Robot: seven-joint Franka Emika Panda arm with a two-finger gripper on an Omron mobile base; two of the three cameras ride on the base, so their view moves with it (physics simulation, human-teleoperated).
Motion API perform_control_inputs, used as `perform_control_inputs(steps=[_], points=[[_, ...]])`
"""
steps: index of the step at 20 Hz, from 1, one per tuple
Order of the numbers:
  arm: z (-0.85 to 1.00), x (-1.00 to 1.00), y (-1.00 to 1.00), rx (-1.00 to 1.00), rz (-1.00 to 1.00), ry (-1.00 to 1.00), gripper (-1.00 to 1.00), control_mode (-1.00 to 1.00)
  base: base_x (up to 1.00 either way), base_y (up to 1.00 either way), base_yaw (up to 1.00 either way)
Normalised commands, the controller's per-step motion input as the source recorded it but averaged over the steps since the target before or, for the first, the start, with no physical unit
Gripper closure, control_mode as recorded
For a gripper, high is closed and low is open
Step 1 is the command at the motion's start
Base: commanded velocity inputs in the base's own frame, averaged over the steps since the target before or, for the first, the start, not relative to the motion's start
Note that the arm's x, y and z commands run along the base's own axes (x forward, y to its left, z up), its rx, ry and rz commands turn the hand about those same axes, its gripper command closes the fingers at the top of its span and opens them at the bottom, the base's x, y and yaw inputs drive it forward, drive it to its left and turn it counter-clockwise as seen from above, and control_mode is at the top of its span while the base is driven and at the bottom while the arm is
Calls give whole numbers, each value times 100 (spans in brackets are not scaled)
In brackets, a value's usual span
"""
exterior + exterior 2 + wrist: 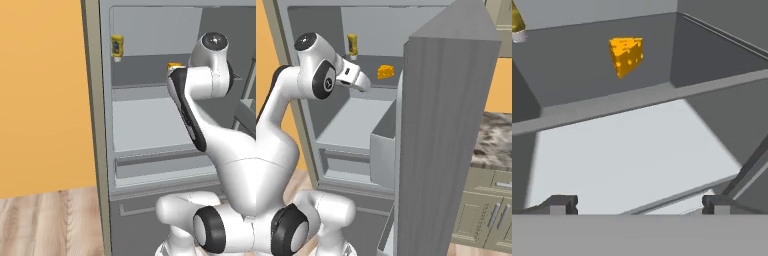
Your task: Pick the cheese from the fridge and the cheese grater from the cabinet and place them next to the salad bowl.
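The fridge (105, 125) stands open, its door (446, 125) swung out at the right. The cheese (627, 55), a small orange wedge with holes, sits on the upper shelf toward the back; it also shows as cheese (386, 72) and, half hidden by my arm, as cheese (174, 66). My gripper (639, 205) is inside the fridge over the pale middle shelf (612, 160), below and short of the cheese, open with nothing between its fingertips (562, 204). From the right base the gripper (363, 84) points at the wedge. The cheese grater and the salad bowl are out of view.
A yellow squeeze bottle (117, 46) stands on the upper shelf left of the cheese, also seen as bottle (352, 45). A door bin (383, 150) juts beside the shelf. Khaki drawer fronts (491, 210) and a marbled counter (496, 135) lie right of the door. An orange wall (45, 100) is at left.
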Motion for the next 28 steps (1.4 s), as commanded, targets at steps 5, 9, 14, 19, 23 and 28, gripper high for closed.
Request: perform_control_inputs(steps=[5,9,14,19,23,28], points=[[0,21,-19,2,0,-6,-100,-100,0,0,0],[0,36,-9,0,0,0,-100,-100,0,0,0],[0,58,-15,0,0,0,-100,-100,0,0,0],[0,63,-30,0,0,0,-100,-100,0,0,0],[0,72,-16,0,0,0,-100,-100,0,0,0],[0,71,1,0,0,0,-100,-100,0,0,0]])
